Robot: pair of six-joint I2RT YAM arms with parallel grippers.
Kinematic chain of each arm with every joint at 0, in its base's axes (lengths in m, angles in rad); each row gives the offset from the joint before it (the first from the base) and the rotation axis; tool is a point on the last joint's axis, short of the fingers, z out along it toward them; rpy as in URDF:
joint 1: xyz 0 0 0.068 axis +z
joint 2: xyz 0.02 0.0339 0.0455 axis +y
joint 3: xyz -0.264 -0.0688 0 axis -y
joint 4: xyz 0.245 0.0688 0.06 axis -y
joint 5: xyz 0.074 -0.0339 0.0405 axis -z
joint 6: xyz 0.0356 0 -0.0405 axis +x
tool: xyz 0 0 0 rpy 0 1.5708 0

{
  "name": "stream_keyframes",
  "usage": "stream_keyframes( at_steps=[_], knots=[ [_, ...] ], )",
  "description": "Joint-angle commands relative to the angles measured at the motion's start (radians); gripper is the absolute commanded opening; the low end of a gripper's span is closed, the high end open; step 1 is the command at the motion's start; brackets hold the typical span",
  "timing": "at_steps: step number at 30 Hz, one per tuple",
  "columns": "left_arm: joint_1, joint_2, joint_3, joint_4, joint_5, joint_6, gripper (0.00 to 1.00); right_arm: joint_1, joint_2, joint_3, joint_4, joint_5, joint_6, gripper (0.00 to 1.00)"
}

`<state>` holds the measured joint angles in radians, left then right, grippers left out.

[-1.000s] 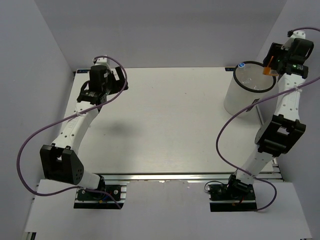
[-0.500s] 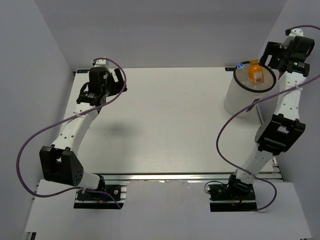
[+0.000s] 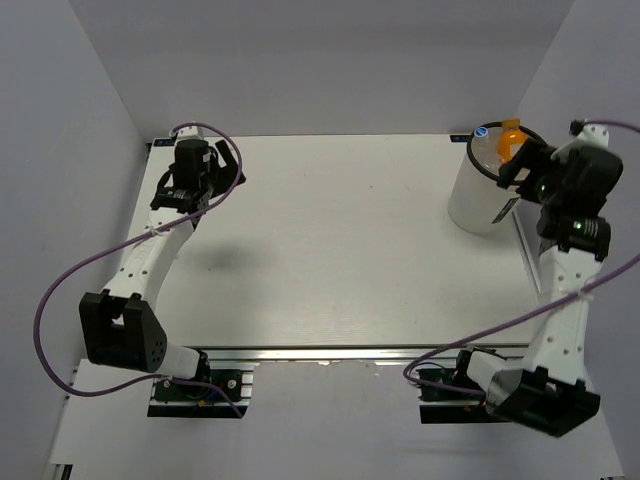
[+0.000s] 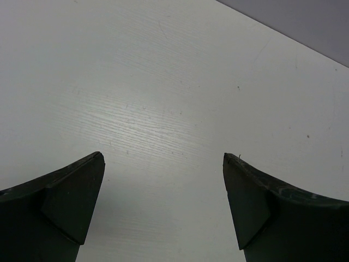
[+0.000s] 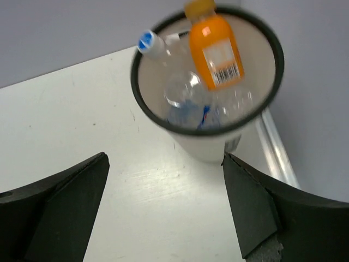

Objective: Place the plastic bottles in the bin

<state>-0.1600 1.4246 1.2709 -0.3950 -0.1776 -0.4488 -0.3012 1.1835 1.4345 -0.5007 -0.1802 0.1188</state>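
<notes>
The white bin (image 3: 476, 203) with a black rim (image 5: 136, 94) stands at the table's far right corner. A stubby orange bottle (image 5: 215, 50) lies inside it, leaning on the far rim, and shows over the top (image 3: 510, 139). A clear bottle with a blue cap (image 5: 148, 42) pokes over the bin's left edge (image 3: 482, 130), and more clear bottles (image 5: 190, 93) lie deeper inside. My right gripper (image 5: 163, 159) is open and empty, held above the table just in front of the bin (image 3: 516, 172). My left gripper (image 4: 163, 158) is open over bare table at the far left (image 3: 233, 167).
A metal rail (image 5: 275, 150) runs along the table's right edge beside the bin. Grey walls enclose the table on the left, back and right. Purple cables loop off both arms.
The right gripper opened and let go of the orange bottle, which dropped into the bin. The right arm then drew back toward the near side. The left arm shifted slightly.
</notes>
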Motion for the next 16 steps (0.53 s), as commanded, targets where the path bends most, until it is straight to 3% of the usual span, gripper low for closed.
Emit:
stream_keyframes(
  at_steps=[1,7,10,16],
  knots=[
    [0.004,-0.056,-0.033,0.01,-0.031,-0.08,0.98,-0.007,-0.153,-0.207,0.048,0.166,0.146,0.89],
    [0.004,-0.138,-0.093,0.036,-0.059,-0.067,0.98,-0.007,-0.43,-0.54,0.063,0.284,0.223,0.89],
    [0.004,-0.165,-0.11,0.025,-0.083,-0.053,0.98,-0.007,-0.473,-0.586,0.048,0.361,0.229,0.89],
    [0.004,-0.205,-0.123,-0.018,-0.117,-0.054,0.98,-0.007,-0.432,-0.576,0.048,0.338,0.225,0.89]
  ],
)
